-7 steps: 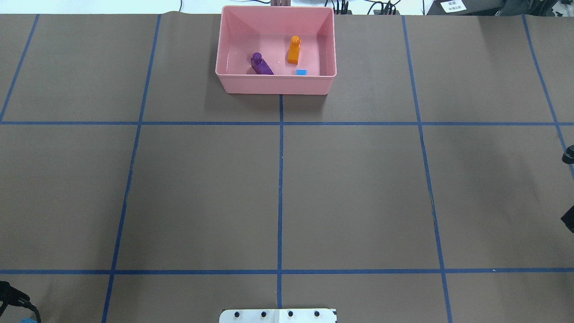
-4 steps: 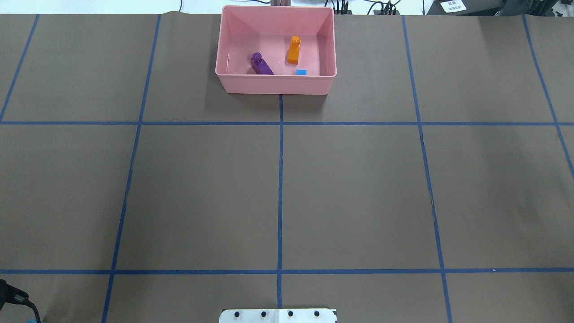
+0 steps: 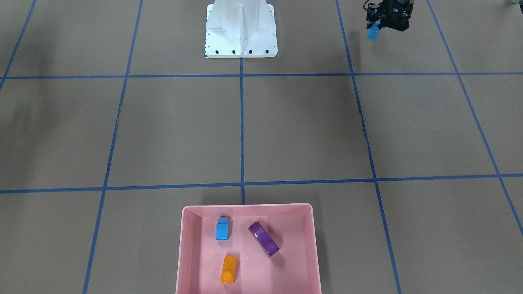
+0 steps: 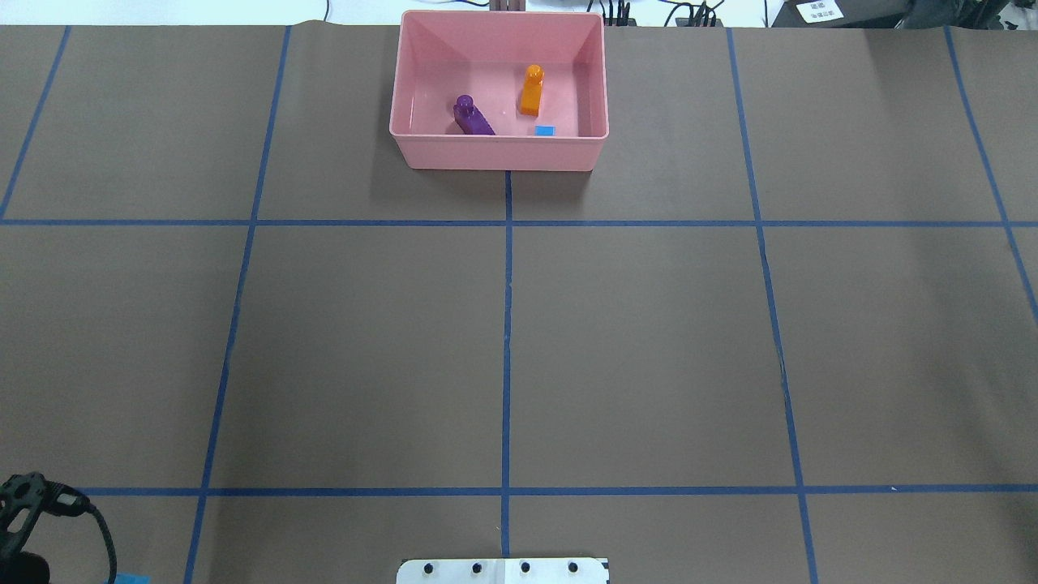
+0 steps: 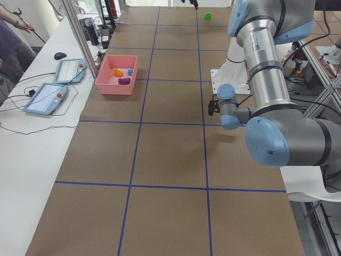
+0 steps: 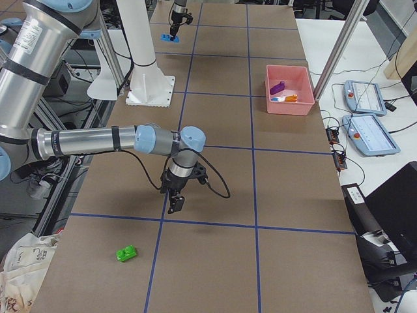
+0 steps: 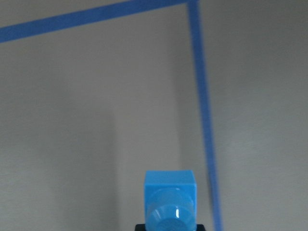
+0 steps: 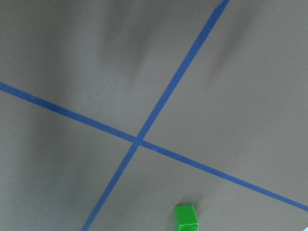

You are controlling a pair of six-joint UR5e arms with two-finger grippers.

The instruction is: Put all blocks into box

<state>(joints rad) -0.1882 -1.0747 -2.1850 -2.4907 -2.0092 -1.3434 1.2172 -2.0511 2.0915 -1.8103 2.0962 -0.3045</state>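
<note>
While the left gripper (image 3: 376, 27) hangs over the table's (image 4: 649, 341) robot-side edge near the left corner, it has its fingers closed on the long blue block (image 3: 372, 34). From the wrist camera that block shows end-on, one stud facing the lens, clear of the brown table below and just beside a blue tape line (image 7: 204, 120).

Across at the middle of the far edge sits the pink box (image 4: 499, 150). Three blocks lie on its floor, none touching another: the purple block (image 3: 264, 239) lies at a slant towards the box's left side, the orange block (image 3: 229, 269) is nearer the far wall, and the small blue block (image 3: 222, 231) is by the near wall on the right side.

Over towards the right end, the right gripper (image 6: 174, 207) points down above the table close to a tape crossing; its fingers are apart. The green block (image 6: 126, 253) lies alone on the table, apart from that gripper, nearer the robot-side right corner. The white base (image 3: 241, 32) stands at the middle of the robot-side edge.
</note>
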